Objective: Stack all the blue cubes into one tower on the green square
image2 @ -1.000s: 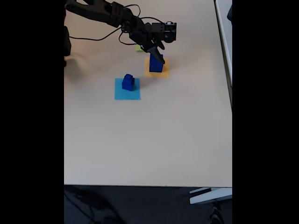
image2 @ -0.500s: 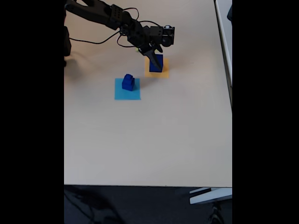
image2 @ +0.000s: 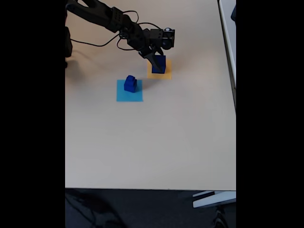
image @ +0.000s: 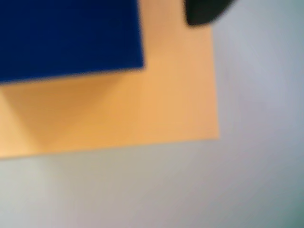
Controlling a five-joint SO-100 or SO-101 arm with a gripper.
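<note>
In the fixed view the large blue cube (image2: 160,65) stands on the orange-yellow square (image2: 159,74). My gripper (image2: 155,59) hovers at the cube's upper left edge, open and holding nothing. In the wrist view the cube (image: 71,38) fills the top left on the orange paper (image: 171,104), and one dark fingertip (image: 204,12) shows at the top, apart from the cube's side. A medium blue cube (image2: 130,86) with a small one (image2: 129,79) on top sits on the light blue square (image2: 129,92). The green square is hidden behind the arm.
The arm (image2: 109,16) reaches in from the top left, trailing black cables (image2: 95,42). The beige table (image2: 152,142) ends at a front edge low in the view and a right edge near another white surface (image2: 229,28).
The gripper has barely moved and is still at the large cube. The cube stays on the orange-yellow square. The two-cube stack has not moved.
</note>
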